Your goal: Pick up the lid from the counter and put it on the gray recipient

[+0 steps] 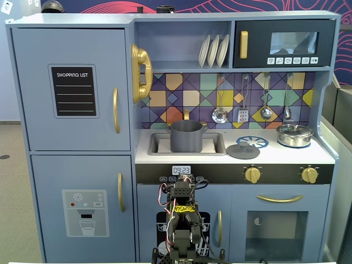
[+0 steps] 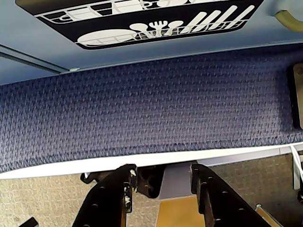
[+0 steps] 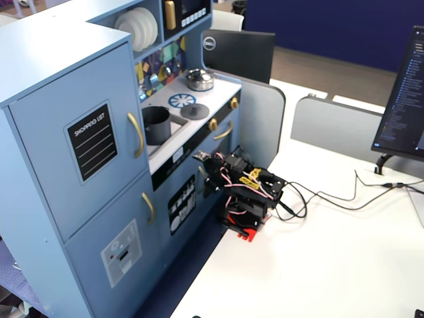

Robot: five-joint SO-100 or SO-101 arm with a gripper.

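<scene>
- The gripper (image 2: pixel 163 177) enters the wrist view from the bottom edge with its two black fingers (image 2: pixel 124 182) set apart and nothing between them; it stands open.
- Below the fingers in that view lie a white table edge (image 2: pixel 71 165), a strip of blue carpet (image 2: pixel 151 109), and the lower front of the toy kitchen (image 2: pixel 38 42) with its dishwasher decal (image 2: pixel 142 21).
- The arm (image 1: pixel 184 220) is folded low and compact in both fixed views, seated at the table edge just before the kitchen's lower door, well below the counter (image 1: pixel 324 157).
- Its wires loop over the joints, and a red clamp (image 3: pixel 240 225) shows at its base in a fixed view.
- The lid (image 1: pixel 243 150) is a flat, round, matte dark-gray disc with a small knob in the middle; it lies flat on the counter, overlapping the edge of the blue-and-white burner (image 1: pixel 254 141).
- The pot (image 1: pixel 186 136) is matte dark gray, cylindrical, open at the top, with a gold handle showing behind it; it stands upright in the sink (image 1: pixel 215 144), to the left of the lid in a fixed view.
- Lid and pot are near but apart.
- A silver pot (image 1: pixel 295 135) with its own lid stands on the right burner.
</scene>
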